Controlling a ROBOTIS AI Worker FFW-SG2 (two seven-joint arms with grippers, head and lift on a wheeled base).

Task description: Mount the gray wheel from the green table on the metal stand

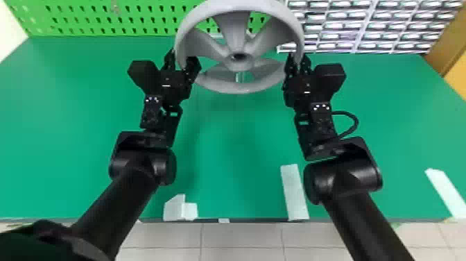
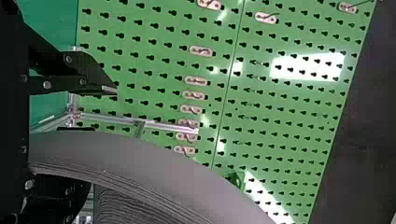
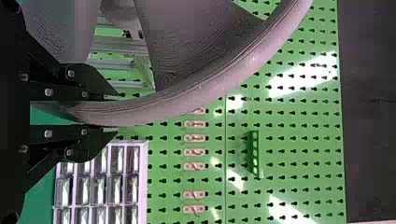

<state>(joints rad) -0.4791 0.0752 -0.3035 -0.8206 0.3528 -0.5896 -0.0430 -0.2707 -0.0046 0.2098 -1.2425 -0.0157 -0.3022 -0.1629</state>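
1. In the head view, the wheel [image 1: 230,31] crops out at 12 o'clock, while the left arm [image 1: 124,194] leaves the frame toward 7 o'clock and the right arm [image 1: 364,222] toward 5.
2. In the left wrist view, the wheel, cut off at 5 o'clock, hides a fingertip of the left gripper [image 1: 182,58].
3. In the right wrist view, the wheel covers part of the stand [image 3: 123,45]; its hub is cropped at 11 o'clock.
4. Drawers [image 3: 116,184] break off at 7 o'clock, contents too small to identify.

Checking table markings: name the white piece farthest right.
The slanted white strip on the green table, alone beyond the right arm; the others lie between both arms.
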